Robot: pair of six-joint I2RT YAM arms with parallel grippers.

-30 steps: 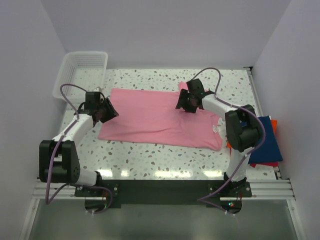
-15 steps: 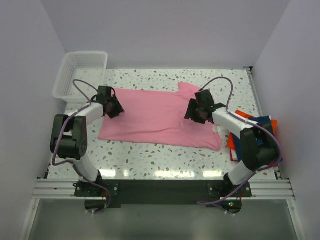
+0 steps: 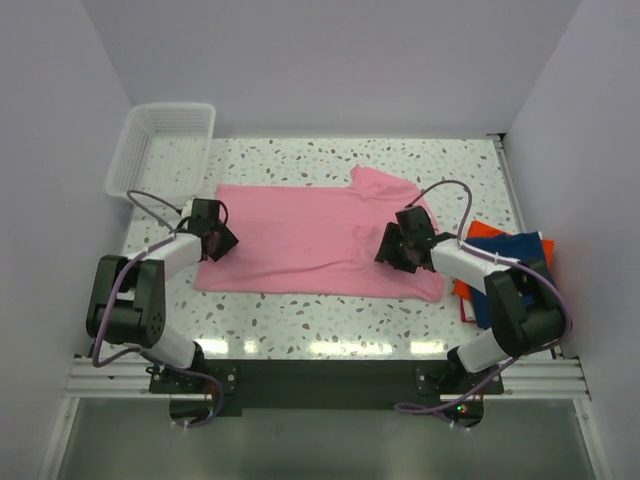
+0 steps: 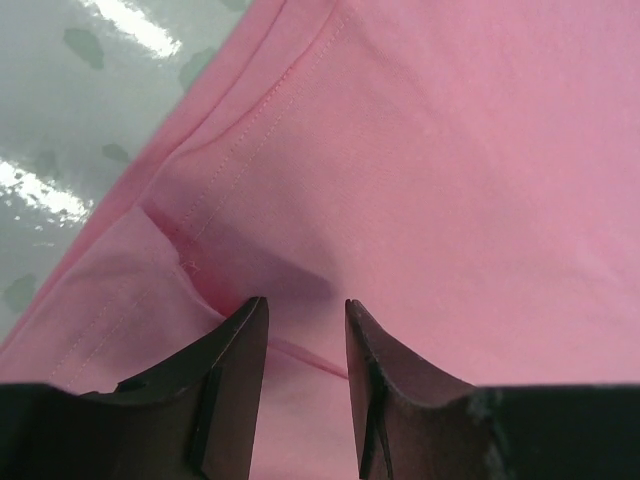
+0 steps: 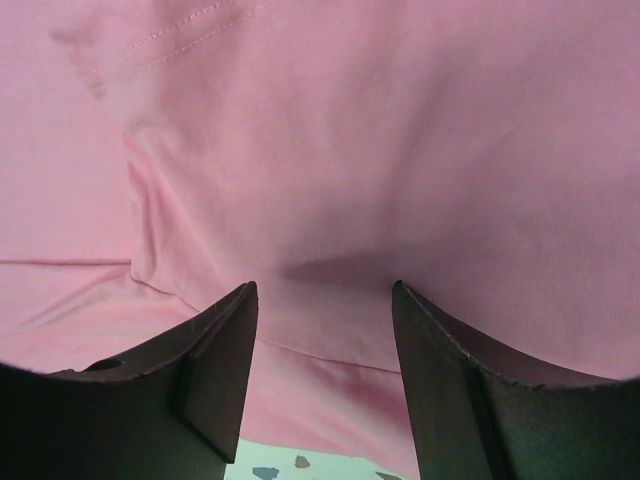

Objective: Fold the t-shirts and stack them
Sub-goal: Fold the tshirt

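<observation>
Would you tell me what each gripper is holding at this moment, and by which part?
Nothing, it seems: the left gripper and the right gripper both stand open, jaws apart over the pink t-shirt.

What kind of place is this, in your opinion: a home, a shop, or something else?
Probably a robotics lab test cell: two robot arms bolted to a metal rail, plain white walls boxing in a speckled tabletop, one pink t-shirt laid out.
</observation>
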